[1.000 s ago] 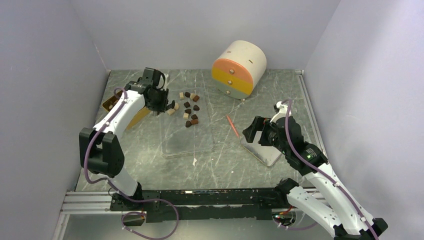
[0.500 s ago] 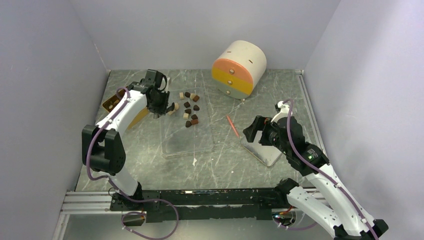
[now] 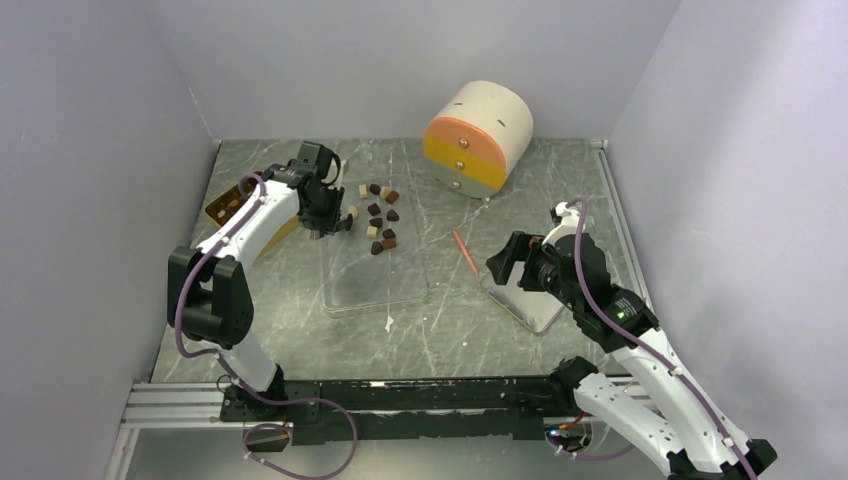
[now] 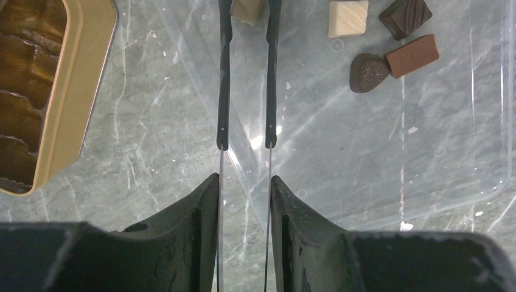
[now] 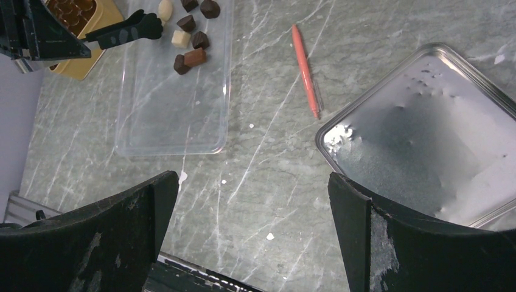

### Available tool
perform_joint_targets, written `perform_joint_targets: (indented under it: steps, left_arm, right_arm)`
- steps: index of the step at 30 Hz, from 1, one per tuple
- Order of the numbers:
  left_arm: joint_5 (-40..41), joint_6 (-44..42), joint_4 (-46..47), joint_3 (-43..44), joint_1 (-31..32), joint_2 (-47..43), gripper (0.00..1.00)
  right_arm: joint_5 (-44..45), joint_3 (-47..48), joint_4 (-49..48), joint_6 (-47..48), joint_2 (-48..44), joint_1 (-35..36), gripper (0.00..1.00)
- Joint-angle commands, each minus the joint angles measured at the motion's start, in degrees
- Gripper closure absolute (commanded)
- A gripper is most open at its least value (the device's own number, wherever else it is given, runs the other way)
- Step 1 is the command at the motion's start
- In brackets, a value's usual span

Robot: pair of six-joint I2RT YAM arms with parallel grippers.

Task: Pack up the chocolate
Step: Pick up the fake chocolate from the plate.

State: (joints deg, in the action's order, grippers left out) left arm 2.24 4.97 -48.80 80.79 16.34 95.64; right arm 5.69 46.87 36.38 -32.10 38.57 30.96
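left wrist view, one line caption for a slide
Left gripper, jaws parted, straddles a cream chocolate on clear plastic beside the gold tray

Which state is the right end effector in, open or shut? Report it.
Open. The right end effector's fingers stand wide apart in its wrist view, nothing held between them.

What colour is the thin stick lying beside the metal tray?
Orange-red stick; best in right wrist view.

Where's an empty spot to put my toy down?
Bare marble lies between the clear tray and the arm bases, and between the red pen and the round drawer box. Its near half is bare too. Crowded: around the chocolates, by the left end effector.
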Motion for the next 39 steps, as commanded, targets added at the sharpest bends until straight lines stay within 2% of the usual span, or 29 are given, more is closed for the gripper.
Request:
perform_joint_targets:
  steps: [1,10,20,39]
  left_arm:
    - [0.4,-0.7,0.8,0.4,0.3,-1.4,0.63]
    - [1.5,-0.4,1.4,-0.7,0.3,0.7,0.65]
    - [1.8,0.1,1.0,-0.6,0.3,-0.7,0.75]
    - [10.5,4.1,4.6,-0.3,0.1,-9.6,0.78]
  right_arm:
    - [0.4,1.4,-2.7,0.0,-0.2,0.2,0.01]
    - [0.5,1.1,-2.2,-0.2,-0.6,0.2,0.01]
    - [0.4,0.5,-2.2,-0.2,-1.0,0.2,0.01]
    - [0.8,0.6,-1.7,0.0,-1.7,0.2,0.01]
